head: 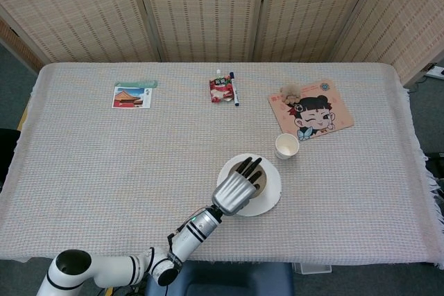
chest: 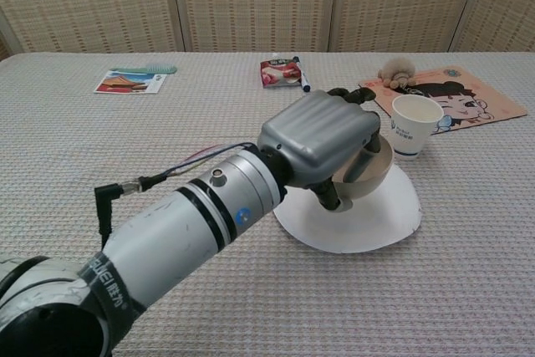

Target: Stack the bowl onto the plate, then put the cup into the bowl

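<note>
— Gripping the bowl (chest: 374, 175) by its rim, the dark fingers (head: 251, 168) of the left hand (head: 236, 190) are seen hooked over the edge and into the hollow, with the thumb set against the outer wall in the chest view. Is that how it is read?

— It is. The bowl is held closed-in by that hand, over the white plate (head: 269, 199). Whether its base is touching the plate cannot be told; in the chest view it is tilted a little and much of it is hidden behind the silver back of the hand (chest: 322, 134).

— And where is the plate placed?

— It is laid flat on the woven cloth of the desk (head: 104, 164), toward the near edge and about mid-width. The white paper cup (head: 286, 146) is stood upright just beside the plate's far right rim, apart from hand and bowl.

— What is found further out?

— A cartoon mat (head: 312, 110) is laid beyond the cup, with a small fuzzy object (head: 288, 91) at its far corner. At the far middle a red packet (head: 220, 90) and a pen (head: 234, 88) are set side by side. At the far left a picture card (head: 132, 97) is seen with a green comb (head: 137, 84) just behind it.

— And the right hand?

— It is shown in neither view.
</note>
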{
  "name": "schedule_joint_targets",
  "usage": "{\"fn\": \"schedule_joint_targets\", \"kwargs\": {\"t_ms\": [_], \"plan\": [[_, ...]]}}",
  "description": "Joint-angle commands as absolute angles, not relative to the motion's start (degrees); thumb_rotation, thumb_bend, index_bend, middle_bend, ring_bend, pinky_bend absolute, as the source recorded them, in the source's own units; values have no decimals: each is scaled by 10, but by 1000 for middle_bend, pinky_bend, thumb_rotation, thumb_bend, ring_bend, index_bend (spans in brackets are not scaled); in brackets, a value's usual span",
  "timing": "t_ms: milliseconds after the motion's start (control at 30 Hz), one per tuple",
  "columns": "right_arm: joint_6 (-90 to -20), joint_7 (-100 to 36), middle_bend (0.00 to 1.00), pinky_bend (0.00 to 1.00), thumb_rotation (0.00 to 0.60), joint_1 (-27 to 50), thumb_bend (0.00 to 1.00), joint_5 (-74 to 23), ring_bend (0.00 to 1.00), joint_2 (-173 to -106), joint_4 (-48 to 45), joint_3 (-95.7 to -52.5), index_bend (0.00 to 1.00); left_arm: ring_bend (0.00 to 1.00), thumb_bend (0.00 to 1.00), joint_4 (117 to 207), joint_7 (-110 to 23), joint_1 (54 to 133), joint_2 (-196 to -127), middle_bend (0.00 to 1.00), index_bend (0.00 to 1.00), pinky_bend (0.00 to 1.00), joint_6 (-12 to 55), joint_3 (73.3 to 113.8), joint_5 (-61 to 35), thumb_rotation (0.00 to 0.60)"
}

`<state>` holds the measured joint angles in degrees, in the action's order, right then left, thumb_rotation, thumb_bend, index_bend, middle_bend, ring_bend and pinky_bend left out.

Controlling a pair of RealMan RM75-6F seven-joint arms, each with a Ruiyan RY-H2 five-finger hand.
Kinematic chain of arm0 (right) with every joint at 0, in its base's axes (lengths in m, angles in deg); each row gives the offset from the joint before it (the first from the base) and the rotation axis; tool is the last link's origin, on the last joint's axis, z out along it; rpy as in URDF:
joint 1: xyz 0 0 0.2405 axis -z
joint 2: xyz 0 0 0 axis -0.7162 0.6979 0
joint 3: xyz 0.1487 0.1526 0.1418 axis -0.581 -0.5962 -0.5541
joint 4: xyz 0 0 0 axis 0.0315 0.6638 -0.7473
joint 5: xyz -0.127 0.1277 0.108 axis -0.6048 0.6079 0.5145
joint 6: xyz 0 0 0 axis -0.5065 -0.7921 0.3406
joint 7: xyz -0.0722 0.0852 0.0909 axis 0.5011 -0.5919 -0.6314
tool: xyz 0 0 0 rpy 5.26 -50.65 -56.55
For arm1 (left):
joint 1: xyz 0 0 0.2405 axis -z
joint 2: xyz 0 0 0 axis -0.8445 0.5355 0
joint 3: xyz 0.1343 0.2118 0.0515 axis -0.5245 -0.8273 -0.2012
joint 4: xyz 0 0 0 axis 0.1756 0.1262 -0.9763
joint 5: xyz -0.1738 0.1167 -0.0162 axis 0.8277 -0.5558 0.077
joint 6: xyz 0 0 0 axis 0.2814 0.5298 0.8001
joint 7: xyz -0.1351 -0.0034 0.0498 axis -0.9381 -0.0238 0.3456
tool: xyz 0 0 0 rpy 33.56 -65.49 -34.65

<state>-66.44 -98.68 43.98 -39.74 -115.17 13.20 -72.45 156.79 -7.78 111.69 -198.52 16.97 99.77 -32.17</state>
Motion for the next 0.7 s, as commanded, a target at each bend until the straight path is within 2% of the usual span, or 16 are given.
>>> {"fn": "schedule_joint_targets", "kwargs": {"t_ms": [33,700], "plan": [[-668,-996,0,0,600,442,67,-404,0,-1152,137,-724,0,0,225,1547,-87,1126,-1999,325,719,152,163,999,-319,600],[-669,-1034,0,0,600,450,67,-419,0,-1157,163,-724,0,0,225,1414,-182,1166,-2063,326,719,152,144,998,-338,600]]}}
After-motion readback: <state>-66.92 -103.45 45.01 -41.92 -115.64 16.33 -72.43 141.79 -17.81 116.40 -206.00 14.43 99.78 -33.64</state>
